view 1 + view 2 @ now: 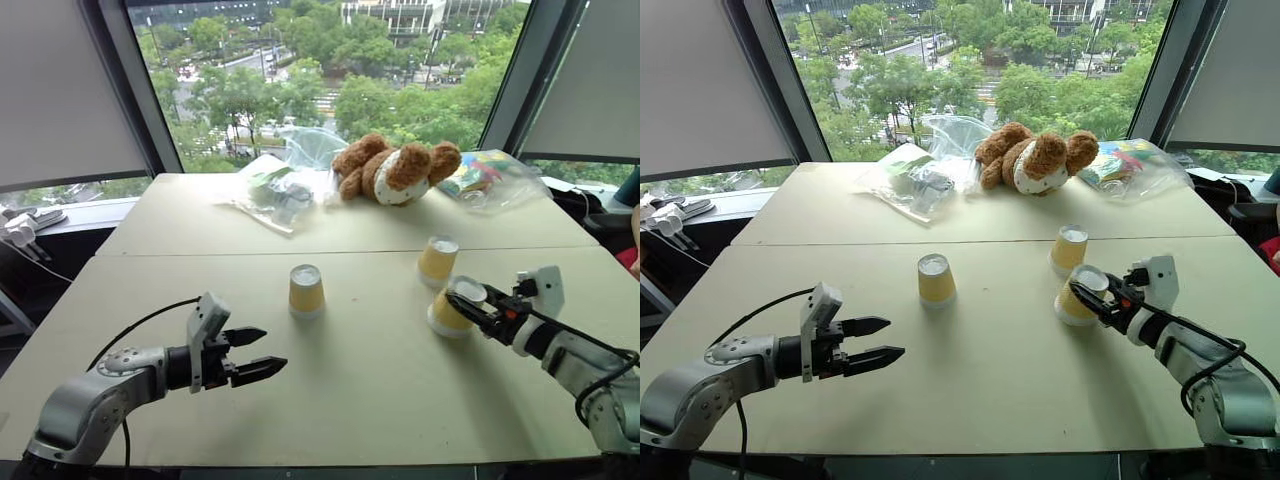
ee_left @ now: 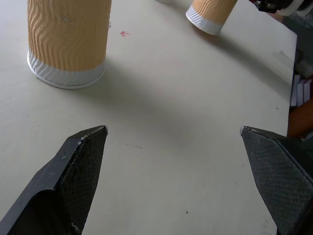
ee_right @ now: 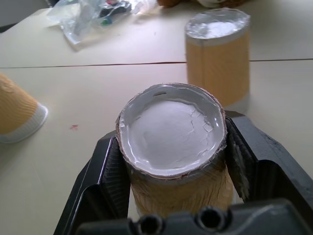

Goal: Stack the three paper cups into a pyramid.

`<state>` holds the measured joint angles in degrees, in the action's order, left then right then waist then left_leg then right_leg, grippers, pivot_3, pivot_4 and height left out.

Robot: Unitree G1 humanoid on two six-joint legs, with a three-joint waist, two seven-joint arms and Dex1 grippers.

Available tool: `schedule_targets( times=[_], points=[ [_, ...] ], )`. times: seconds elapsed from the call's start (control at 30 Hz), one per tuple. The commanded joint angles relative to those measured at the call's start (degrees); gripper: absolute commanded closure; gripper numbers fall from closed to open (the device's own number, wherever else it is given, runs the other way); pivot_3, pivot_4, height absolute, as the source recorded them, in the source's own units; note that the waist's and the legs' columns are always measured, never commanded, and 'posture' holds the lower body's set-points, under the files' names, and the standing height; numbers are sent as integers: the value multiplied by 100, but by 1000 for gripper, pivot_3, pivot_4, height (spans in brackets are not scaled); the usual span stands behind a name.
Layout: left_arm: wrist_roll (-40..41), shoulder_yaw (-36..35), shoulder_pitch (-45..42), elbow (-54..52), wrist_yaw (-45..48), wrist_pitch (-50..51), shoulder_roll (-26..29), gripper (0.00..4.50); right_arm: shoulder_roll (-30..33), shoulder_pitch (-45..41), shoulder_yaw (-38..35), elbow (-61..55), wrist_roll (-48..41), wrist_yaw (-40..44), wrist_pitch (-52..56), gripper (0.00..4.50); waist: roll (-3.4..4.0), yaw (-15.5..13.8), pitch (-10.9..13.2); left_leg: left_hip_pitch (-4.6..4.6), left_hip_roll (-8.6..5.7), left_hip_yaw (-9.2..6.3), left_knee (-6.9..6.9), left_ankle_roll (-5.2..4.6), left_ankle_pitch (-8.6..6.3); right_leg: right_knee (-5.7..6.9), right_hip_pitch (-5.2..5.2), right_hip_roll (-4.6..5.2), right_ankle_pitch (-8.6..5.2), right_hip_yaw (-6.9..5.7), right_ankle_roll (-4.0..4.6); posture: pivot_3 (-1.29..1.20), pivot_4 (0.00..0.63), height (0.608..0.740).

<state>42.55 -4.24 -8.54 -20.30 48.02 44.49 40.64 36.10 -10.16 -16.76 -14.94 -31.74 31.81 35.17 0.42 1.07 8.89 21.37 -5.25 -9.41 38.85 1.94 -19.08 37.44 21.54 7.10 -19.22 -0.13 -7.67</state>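
Observation:
Three mustard-yellow paper cups stand upside down on the beige table (image 1: 350, 400). One cup (image 1: 306, 290) is in the middle. Another cup (image 1: 438, 259) is further back on the right. My right gripper (image 1: 466, 304) is shut on the third cup (image 1: 448, 312), one finger on each side of it, and this cup leans toward my arm. In the right wrist view the held cup (image 3: 173, 147) shows its white base between the fingers (image 3: 110, 166). My left gripper (image 1: 255, 352) hovers open at the near left, short of the middle cup (image 2: 68, 39).
A brown teddy bear (image 1: 395, 170) lies at the back of the table between a clear plastic bag (image 1: 280, 190) and a bag of colourful items (image 1: 490, 178). A seam (image 1: 250, 254) runs across the table behind the cups.

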Motion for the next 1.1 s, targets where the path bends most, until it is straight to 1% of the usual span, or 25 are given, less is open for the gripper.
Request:
schedule_targets(
  times=[0.03, 0.17, 0.3, 0.4, 0.47, 0.53, 0.57, 0.7, 0.77, 0.83, 0.93, 1.0, 1.03, 1.1],
  points=[
    [-71, -116, 31, -44, 49, -115, 57, 0, -281, -352, 522, -339, 65, -140, 42, 2190, 0, 0, 0, 0, 0, 0, 0, 0, 0, 1, 0, 0, 0, 0, 0, 0, 150, 740],
    [-103, -113, 107, -112, 30, -111, 18, 0, -406, -667, 1036, -1, 561, -171, -229, 2190, 0, -48, 0, 4, -4, -2, 0, 2, 0, 3, 5, 3, 0, 1, 0, 0, 150, 740],
    [-98, -162, 195, -171, -16, -116, 6, 0, -446, -968, 1349, 461, 984, -141, -550, 2190, 0, -33, 0, 6, -12, -1, 1, 1, 0, 2, 5, 10, 0, 1, 0, 0, 150, 740],
    [-96, -194, 278, -227, -55, -132, -6, 0, -473, -1111, 1449, 768, 1158, -65, -719, 2190, 0, -15, 0, 5, -8, -1, 0, 1, 1, 3, 8, 7, 0, 0, 0, 0, 150, 740],
    [-94, -219, 345, -260, -86, -153, -14, 0, -482, -1139, 1460, 856, 1182, -8, -736, 1152, 0, -8, 0, 5, -7, -1, -1, 2, 1, 4, 9, 6, 0, 1, 0, 0, 150, 740],
    [-99, -236, 399, -271, -94, -178, -16, 0, -485, -1146, 1458, 883, 1192, 44, -738, 305, 0, -9, 0, 5, -6, -1, -1, 2, 1, 5, 9, 5, 0, 0, 0, 0, 150, 740],
    [-105, -242, 420, -270, -90, -191, -17, 0, -488, -1147, 1450, 882, 1195, 64, -737, 54, 0, -9, 0, 5, -6, -1, -1, 2, 1, 5, 10, 5, 0, 1, 0, 0, 150, 740],
    [-94, -287, 484, -256, -78, -213, -6, 0, -434, -1090, 1301, 598, 1101, 79, -602, 54, 0, -11, 0, 6, -6, 1, -1, 2, 1, 10, 13, 6, 0, 1, 0, 0, 150, 740],
    [-67, -334, 501, -223, -65, -201, 15, 0, -294, -947, 948, 49, 778, 94, -307, 54, 1, -34, 0, 8, -7, 1, -1, 2, 1, 10, 14, 6, 0, 2, 0, 0, 150, 740],
    [-17, -379, 482, -167, -44, -162, 20, 0, -122, -828, 445, -490, 282, 117, 139, 54, 1, -43, 1, 15, -7, 0, -1, 2, 1, 12, 20, 7, 0, 2, 0, 0, 150, 740],
    [7, -403, 436, -103, 2, -142, 28, 0, 37, -764, -77, -890, -234, 53, 629, 54, 0, -41, 0, 12, -8, 0, 0, 2, 1, 12, 16, 8, 0, 2, 0, 0, 150, 740],
    [5, -347, 296, -8, 49, -124, 21, 0, 89, -862, -554, -866, -539, -110, 844, 54, 0, -41, 0, 9, -7, 0, 0, 2, 1, 12, 14, 6, 0, 2, 0, 0, 150, 740],
    [9, -318, 212, 46, 67, -114, 2, 0, 86, -944, -712, -713, -549, -205, 822, 54, 0, -41, 0, 10, -6, 0, 0, 2, 1, 12, 14, 5, 0, 2, 0, 0, 150, 740],
    [1, -273, 96, 115, 88, -105, -32, 0, 120, -1052, -740, -332, -277, -323, 591, 54, 0, -38, 0, 8, -6, 2, 1, 2, 1, 13, 13, 5, 0, 2, 0, 0, 150, 740]
  ],
)
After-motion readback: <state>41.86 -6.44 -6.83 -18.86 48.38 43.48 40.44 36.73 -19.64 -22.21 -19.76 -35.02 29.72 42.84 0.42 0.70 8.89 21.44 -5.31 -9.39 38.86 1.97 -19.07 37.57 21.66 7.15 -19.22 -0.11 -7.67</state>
